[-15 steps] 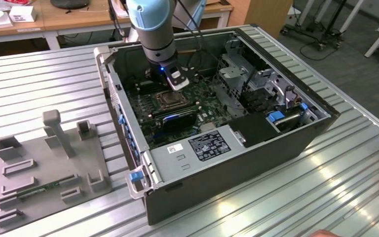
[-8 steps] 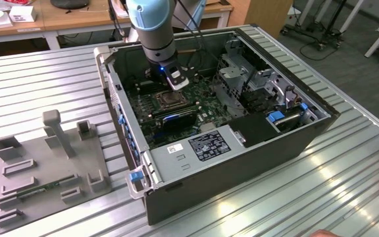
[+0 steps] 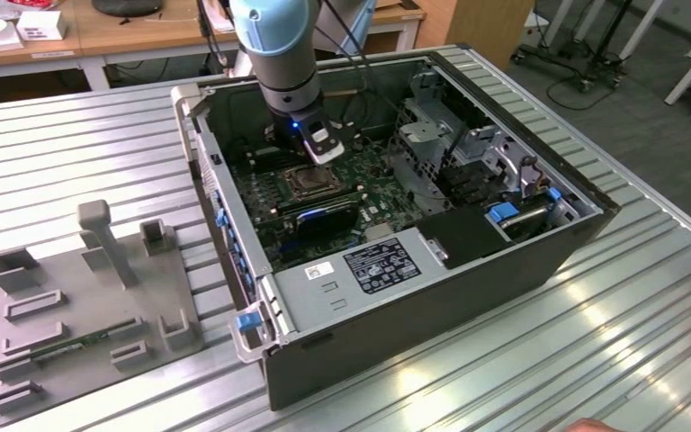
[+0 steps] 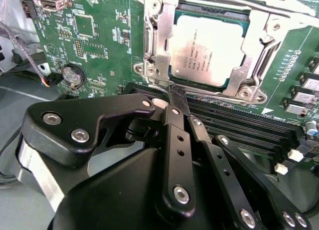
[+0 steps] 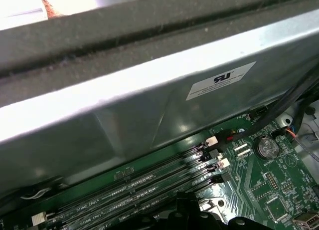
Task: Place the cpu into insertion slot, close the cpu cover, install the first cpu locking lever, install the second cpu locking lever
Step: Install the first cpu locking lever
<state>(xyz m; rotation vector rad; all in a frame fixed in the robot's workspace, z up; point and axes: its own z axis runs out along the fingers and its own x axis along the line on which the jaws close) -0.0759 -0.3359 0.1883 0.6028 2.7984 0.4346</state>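
The cpu [image 4: 207, 50] lies flat and square in the insertion slot [image 4: 145, 50], pale face up: placement judged done. The cpu cover [image 4: 257, 53] is down over it, its silvery frame resting on the chip's edges, so closing also looks done. One thin lever rod [image 4: 239, 1] lies along the far edge of the socket; another wire [image 4: 209, 92] runs along the edge next to the memory slots [image 4: 239, 122]. Whether either is hooked home I cannot tell, so I judge the lever steps unfinished. The claw [image 4: 175, 98] has its fingers drawn together with no gap, tips at that nearer wire; contact or a pinch on it is not discernible. In the exterior view the claw [image 3: 321, 155] hangs just above the socket on the green motherboard [image 3: 321, 211], inside the open computer case [image 3: 466, 270] on the bench [image 3: 586, 360].
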